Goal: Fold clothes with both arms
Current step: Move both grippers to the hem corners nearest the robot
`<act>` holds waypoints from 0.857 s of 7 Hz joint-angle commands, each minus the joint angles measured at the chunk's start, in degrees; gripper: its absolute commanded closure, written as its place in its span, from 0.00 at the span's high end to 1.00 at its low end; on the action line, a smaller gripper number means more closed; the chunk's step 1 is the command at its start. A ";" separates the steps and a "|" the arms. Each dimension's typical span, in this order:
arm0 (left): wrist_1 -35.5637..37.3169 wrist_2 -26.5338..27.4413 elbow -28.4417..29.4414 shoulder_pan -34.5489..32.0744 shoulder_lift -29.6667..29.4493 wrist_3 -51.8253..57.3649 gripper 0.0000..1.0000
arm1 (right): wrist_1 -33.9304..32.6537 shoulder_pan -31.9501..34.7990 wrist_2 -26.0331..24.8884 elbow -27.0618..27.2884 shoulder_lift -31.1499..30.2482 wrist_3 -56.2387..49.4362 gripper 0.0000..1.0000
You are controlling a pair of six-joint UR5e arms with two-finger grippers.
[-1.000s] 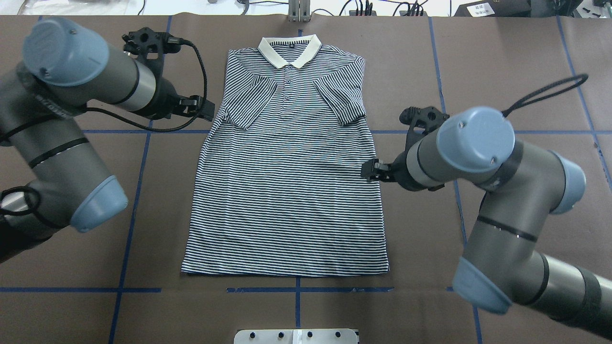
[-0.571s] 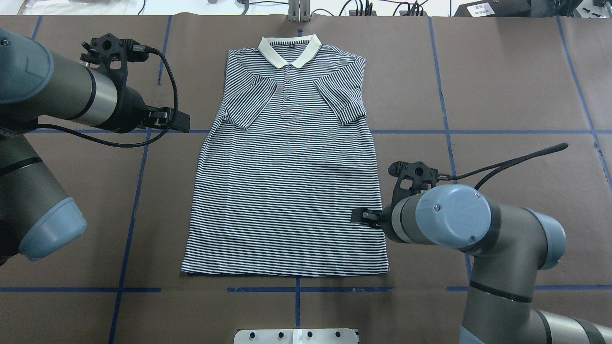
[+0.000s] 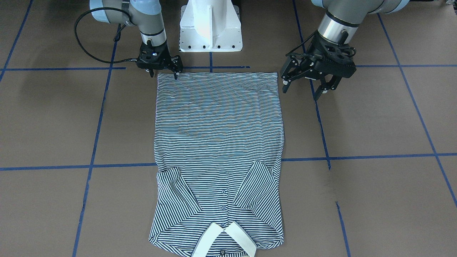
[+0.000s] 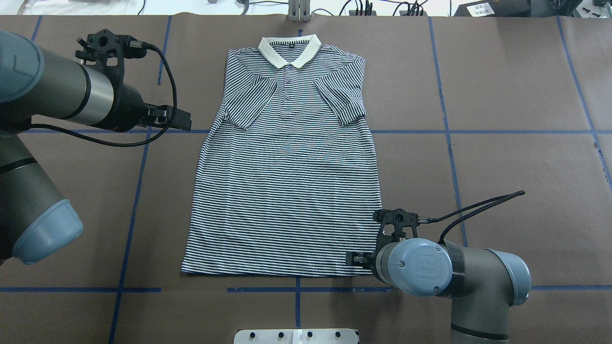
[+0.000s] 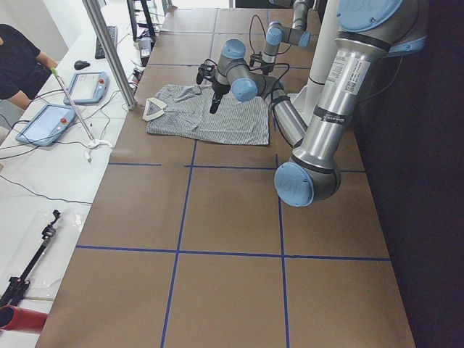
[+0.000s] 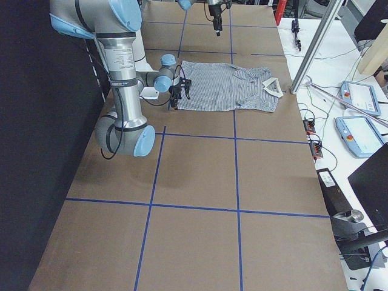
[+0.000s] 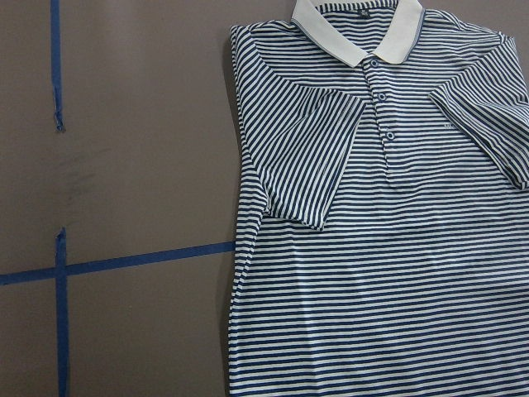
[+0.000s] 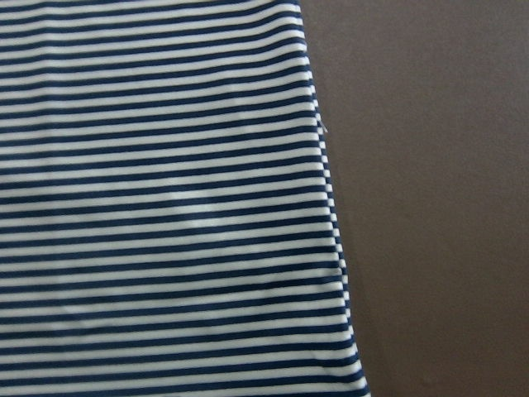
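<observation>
Right tool (image 3: 163, 75) moved along shirt (image 4: 287, 191) edge; hem corner now just under it, fingers apart. Left tool (image 3: 303, 89) pulled outward, raised, shirt beside it, fingers apart. Shirt flat on worktop (image 4: 502, 95). Hem grasp judged next.

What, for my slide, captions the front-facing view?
Striped polo shirt lies flat, sleeves folded in; right gripper open at a hem corner, left gripper open, off to the side.
</observation>
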 commanded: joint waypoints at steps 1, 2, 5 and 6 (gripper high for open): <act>0.07 -0.07 -0.56 -0.05 -0.09 0.00 1.00 | -0.21 -0.09 0.27 -0.16 -0.20 -0.02 0.98; 0.07 -0.07 -0.65 -0.05 -0.09 0.00 1.00 | -0.47 -0.09 0.45 -0.25 -0.20 -0.02 0.89; 0.07 -0.07 -0.65 -0.22 -0.09 0.00 1.00 | -0.65 0.08 0.72 0.19 -0.29 -0.02 0.15; 0.07 -0.07 -0.65 -0.40 -0.09 0.09 1.00 | -0.65 0.17 0.72 0.27 -0.29 -0.02 0.06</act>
